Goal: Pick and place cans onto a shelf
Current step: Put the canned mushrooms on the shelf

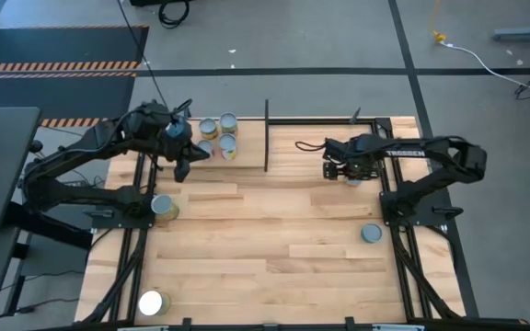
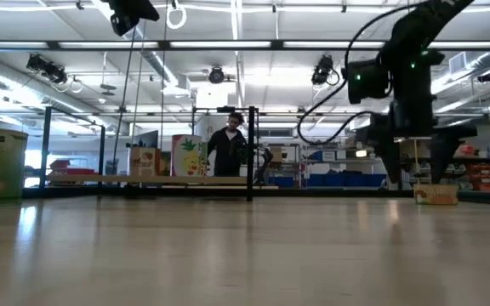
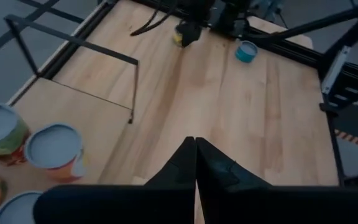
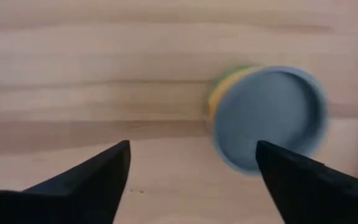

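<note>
Several cans (image 1: 227,122) stand upright in a group on the pale shelf (image 1: 249,147) at the far left; they also show in the left wrist view (image 3: 53,148). My left gripper (image 1: 182,172) hovers just near-side of them, shut and empty (image 3: 194,152). My right gripper (image 1: 337,171) is open above a yellow-labelled can (image 4: 267,117) that stands on the tabletop at the far right. In the right wrist view (image 4: 191,171) the can lies toward one finger, not midway. The low view shows the gripper (image 2: 415,174) above that can (image 2: 436,194).
More cans stand loose on the table: one at the left edge (image 1: 164,208), one with a glaring white lid at the near left corner (image 1: 150,302), and a blue-lidded one at the right (image 1: 371,233). A black upright rod (image 1: 266,136) bounds the shelf. A person (image 2: 228,153) stands beyond the table.
</note>
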`<action>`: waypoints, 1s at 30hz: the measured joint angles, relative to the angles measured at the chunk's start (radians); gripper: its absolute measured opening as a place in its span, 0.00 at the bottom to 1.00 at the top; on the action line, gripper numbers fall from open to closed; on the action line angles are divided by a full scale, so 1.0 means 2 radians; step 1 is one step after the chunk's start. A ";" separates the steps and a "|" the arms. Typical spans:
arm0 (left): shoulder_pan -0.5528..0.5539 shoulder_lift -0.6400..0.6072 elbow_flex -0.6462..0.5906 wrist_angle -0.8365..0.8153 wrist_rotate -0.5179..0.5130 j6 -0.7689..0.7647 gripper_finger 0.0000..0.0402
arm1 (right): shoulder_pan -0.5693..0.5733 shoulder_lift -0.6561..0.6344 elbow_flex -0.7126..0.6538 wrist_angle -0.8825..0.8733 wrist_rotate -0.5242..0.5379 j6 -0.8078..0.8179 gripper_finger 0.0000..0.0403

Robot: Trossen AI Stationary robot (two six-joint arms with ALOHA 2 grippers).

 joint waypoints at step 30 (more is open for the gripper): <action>0.022 -0.137 0.002 0.041 -0.040 0.030 0.04 | -0.003 0.044 0.076 -0.070 0.038 -0.387 0.02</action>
